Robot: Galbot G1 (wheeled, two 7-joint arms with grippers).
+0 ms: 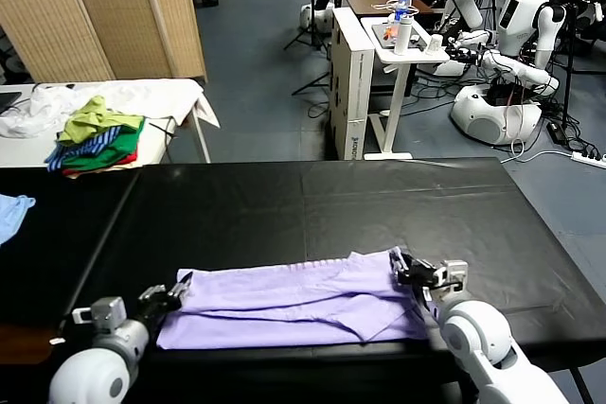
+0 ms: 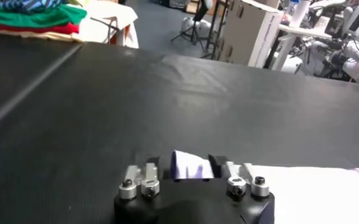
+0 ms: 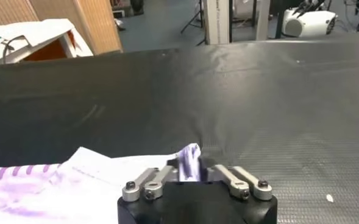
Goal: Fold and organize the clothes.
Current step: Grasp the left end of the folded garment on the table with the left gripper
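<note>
Right now I see my left gripper (image 1: 180,288) and right gripper (image 1: 402,267) each pinched shut on opposite ends of the pale lavender thin-fabric T-shirt (image 1: 294,307), lying low-centre on the black table (image 1: 312,205).

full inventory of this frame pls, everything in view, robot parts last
T-shirt: 1, pale lavender, lying flat in a long band on the near edge of the black table, both ends pinched
Black table: 1, black, directly in front of the robot
Pile of garments: 1 pile, green, striped blue and red, on the white table at far left
Light blue cloth: 1, light blue, left edge of the black table
Folding screen: 1, tan, far left
White cabinet: 1, white, beyond the table
Other robots: several, white, far right
Left gripper: 1, shut on the shirt's left end
Right gripper: 1, shut on the shirt's right end
</note>
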